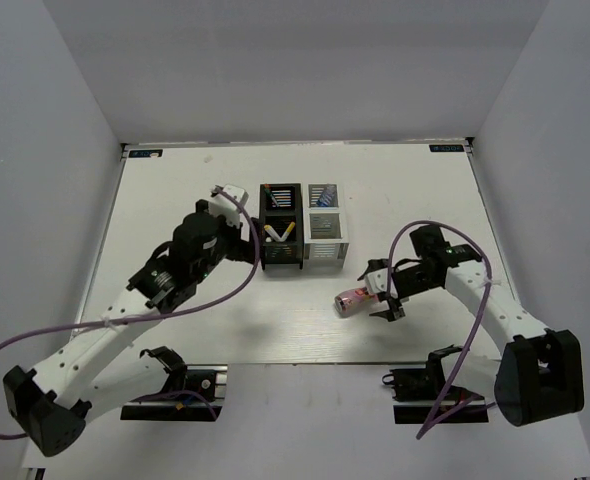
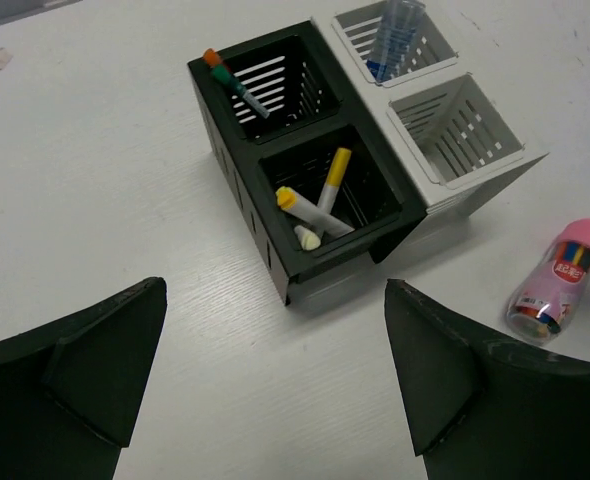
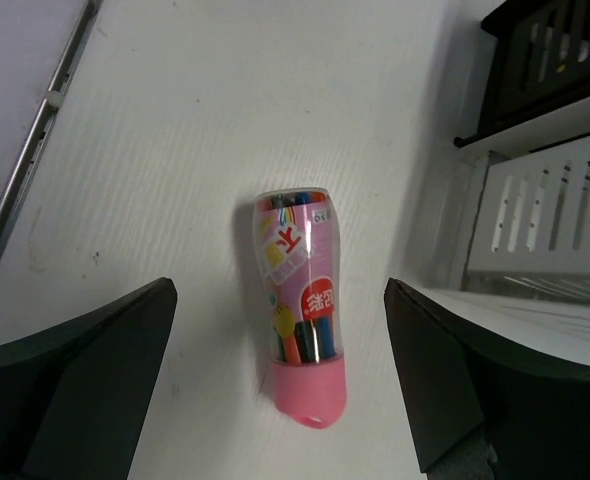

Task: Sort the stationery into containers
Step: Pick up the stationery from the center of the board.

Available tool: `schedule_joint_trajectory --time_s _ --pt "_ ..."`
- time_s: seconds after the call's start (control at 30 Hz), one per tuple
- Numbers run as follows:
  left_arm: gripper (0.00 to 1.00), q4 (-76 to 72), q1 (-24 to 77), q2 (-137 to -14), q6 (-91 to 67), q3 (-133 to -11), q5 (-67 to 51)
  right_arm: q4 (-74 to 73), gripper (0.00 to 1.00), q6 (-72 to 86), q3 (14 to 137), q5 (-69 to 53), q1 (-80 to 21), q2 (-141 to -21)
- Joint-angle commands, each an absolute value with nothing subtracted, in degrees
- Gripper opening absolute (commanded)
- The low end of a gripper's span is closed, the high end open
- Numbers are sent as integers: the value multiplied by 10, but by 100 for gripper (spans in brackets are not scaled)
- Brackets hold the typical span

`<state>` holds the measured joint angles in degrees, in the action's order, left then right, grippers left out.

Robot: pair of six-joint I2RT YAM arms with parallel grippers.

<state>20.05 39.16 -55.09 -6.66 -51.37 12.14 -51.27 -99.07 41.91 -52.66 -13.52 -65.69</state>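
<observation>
The left gripper (image 2: 275, 330) is spread wide and holds nothing. Its two dark fingers (image 2: 85, 375) frame the lower edge of the left wrist view, above bare table (image 1: 175, 200) and just short of the black organiser (image 2: 305, 170). The right gripper (image 3: 280, 330) is likewise spread wide, and its fingers (image 3: 70, 385) stand on either side of the pink cylinder (image 3: 300, 300) without touching it. We find the pink cylinder lying on its side on the table, with its pink cap toward the right wrist camera and coloured sticks visible through its clear body. In the top view it lies near the white organiser (image 1: 325, 225), on the side facing the arms and slightly to the right, but apart from it. The two organisers stand side by side, touching, with the black one on the left. Each has one compartment toward the arms and one behind it. The black organiser's compartment nearer the arms holds two pale markers (image 2: 315, 215) with yellow ends lying across each other. Its rear compartment holds a thin pen (image 2: 237, 85) with an orange end, leaning on the rim. The rear compartment of the white organiser holds a small bottle (image 2: 395, 35) with a blue end. The bottle stands inside with its blue end down.
</observation>
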Motion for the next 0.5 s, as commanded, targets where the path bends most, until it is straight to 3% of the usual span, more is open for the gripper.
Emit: schedule_joint_trajectory --time_s 0.0,0.17,0.47 --pt "100 186 389 -503 -55 -490 156 -431 90 -927 407 -492 -180 -666" --pt "100 192 384 -486 -55 -478 170 -248 90 -741 367 -400 -254 -671" --pt "100 192 384 -467 -55 -468 170 -200 85 -681 380 -300 -294 -751"
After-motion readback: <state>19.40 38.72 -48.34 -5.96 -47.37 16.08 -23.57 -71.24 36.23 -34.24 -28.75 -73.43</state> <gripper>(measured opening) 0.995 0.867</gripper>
